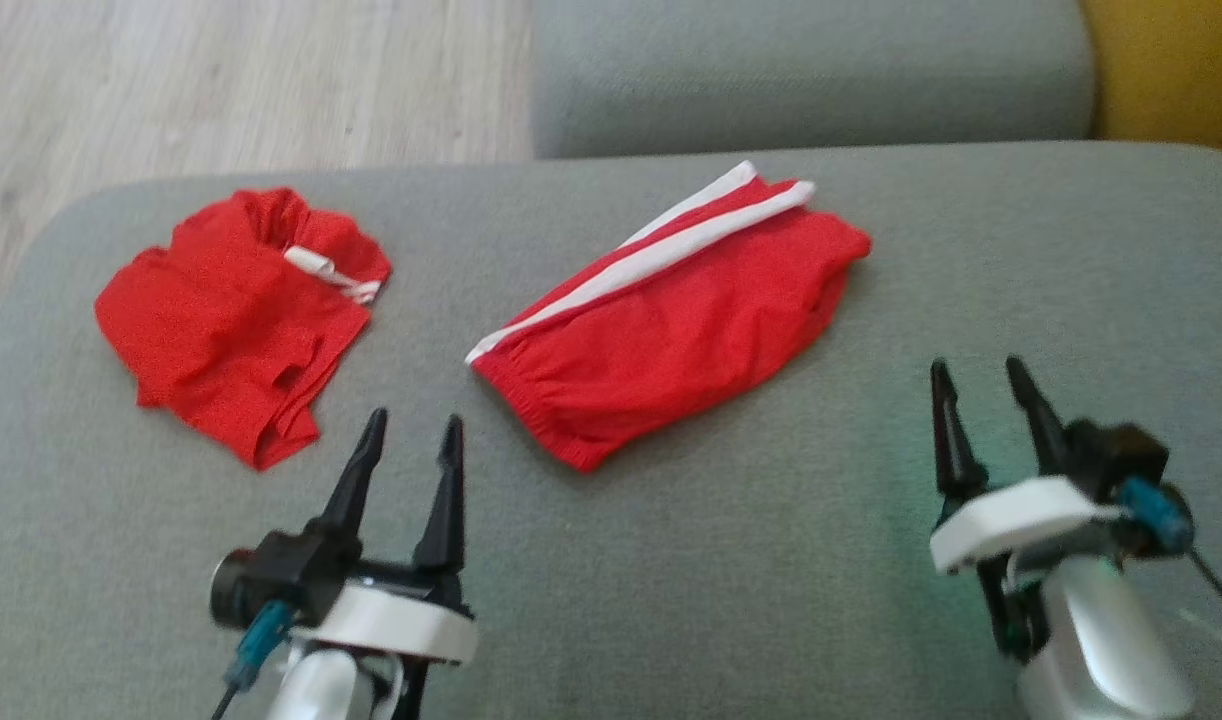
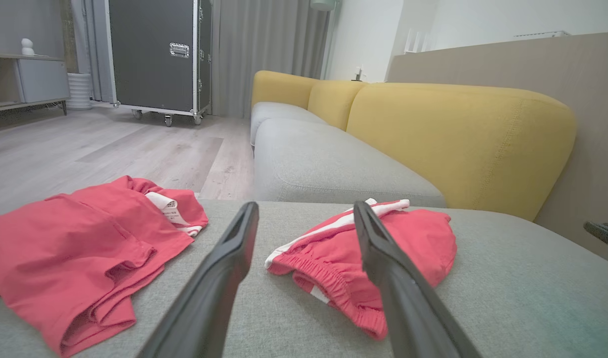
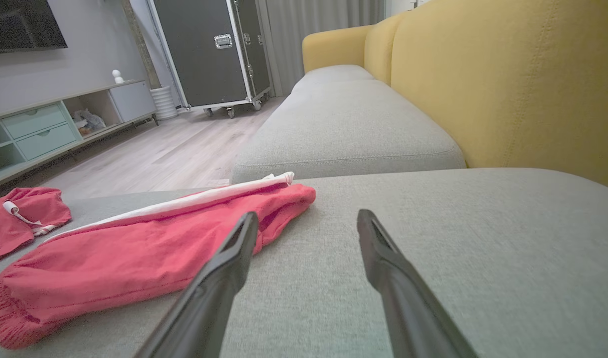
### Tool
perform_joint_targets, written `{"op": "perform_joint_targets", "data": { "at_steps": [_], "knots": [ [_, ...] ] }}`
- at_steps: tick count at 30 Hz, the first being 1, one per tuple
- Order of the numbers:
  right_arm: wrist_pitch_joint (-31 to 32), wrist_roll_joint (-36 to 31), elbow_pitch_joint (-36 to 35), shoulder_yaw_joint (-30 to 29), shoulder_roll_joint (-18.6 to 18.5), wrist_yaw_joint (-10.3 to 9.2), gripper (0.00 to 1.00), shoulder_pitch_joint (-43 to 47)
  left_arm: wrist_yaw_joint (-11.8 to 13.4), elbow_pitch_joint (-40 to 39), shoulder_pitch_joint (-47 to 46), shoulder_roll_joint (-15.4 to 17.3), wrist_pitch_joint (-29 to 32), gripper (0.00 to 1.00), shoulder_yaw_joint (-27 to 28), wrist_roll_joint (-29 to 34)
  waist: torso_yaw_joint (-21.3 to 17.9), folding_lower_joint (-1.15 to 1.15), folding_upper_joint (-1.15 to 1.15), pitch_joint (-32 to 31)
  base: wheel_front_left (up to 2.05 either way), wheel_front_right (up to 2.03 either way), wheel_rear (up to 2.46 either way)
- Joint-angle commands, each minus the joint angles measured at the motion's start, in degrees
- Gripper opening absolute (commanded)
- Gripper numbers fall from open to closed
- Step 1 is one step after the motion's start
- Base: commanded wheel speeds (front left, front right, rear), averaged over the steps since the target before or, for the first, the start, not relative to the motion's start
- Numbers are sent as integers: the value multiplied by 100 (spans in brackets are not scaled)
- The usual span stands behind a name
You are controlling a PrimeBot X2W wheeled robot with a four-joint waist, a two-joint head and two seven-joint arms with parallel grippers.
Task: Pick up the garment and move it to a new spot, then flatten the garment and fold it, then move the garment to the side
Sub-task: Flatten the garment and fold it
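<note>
Head view: grey sofa cushion (image 1: 771,580) carrying two red garments. First, striped shorts (image 1: 671,320), lying fairly flat mid-cushion toward the far edge. Second, plain red garment (image 1: 231,310), loosely folded near the left edge. Poised near the front edge, fingers apart and empty: left end effector (image 1: 414,420), right end effector (image 1: 976,367). Step, as judged: pick-up not yet begun. Next move calls for reaching forward and pinching the striped shorts at their right end.

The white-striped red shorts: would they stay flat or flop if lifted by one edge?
Likely floppy: the striped shorts lie in soft, rumpled folds. Probably light, being thin cloth. Pushed, they'd probably bunch on the textured cushion.
</note>
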Motion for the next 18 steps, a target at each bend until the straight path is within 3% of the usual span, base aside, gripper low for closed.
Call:
{"op": "perform_joint_targets", "data": {
  "at_steps": [1,8,18],
  "knots": [
    [-60,-77,-126,80,22,17,100,-433,-22,-188,-381,-3,-29,100,69,41,164,0,0,216,0,0,0],
    [455,17,486,-282,-77,17,100,-1476,-61,-175,-867,-4,-29,100,-223,-116,674,0,0,806,0,0,0],
    [1211,-222,1959,-936,-680,17,100,-3023,58,-284,-1366,-4,-29,100,-757,-459,1358,0,0,1477,0,0,0]
  ]
}}
